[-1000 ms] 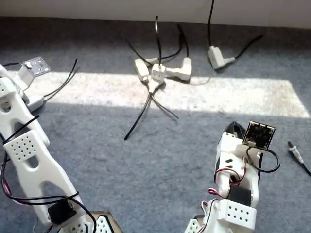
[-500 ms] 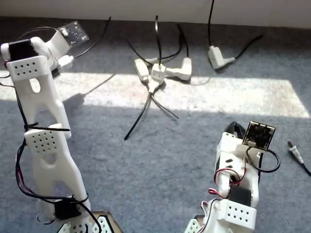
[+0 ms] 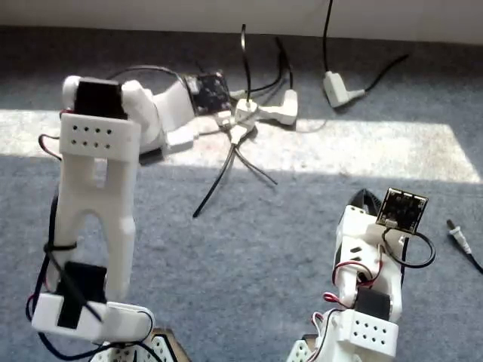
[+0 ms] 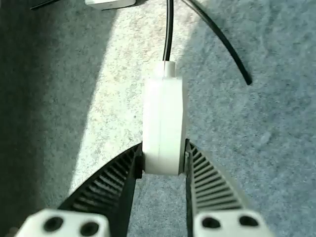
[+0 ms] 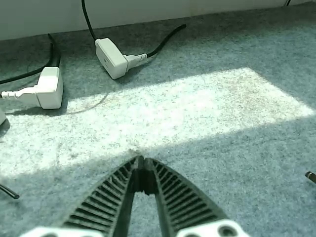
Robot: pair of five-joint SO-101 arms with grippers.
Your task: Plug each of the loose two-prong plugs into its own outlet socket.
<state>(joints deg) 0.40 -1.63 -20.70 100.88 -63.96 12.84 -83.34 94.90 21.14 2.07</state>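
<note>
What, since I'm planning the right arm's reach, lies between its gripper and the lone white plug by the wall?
Bare carpet, partly sunlit, runs from the right gripper to the white plug, as the right wrist view shows.

Location type: a robotics test setup in an indoor room, lab or hobby workspace. The exact kind of room cannot be determined.

Supporting evidence:

1. The left arm [image 3: 94, 196] and the right arm [image 3: 370, 317] stand side by side. Both have white perforated shells of a home-built kind.
2. Loose red, white and black wiring [image 3: 362, 275] and a bare circuit board [image 3: 402, 207] are exposed on the right arm.
3. The counter [image 3: 287, 249] is covered with grey low-pile carpet.
4. A plain pale wall [image 3: 151, 11] borders its far edge.
5. A band of sunlight [image 3: 377, 151] crosses the carpet.
6. White plugs [image 5: 112, 58] on black cords [image 3: 245, 53] lie scattered as test pieces.
</note>
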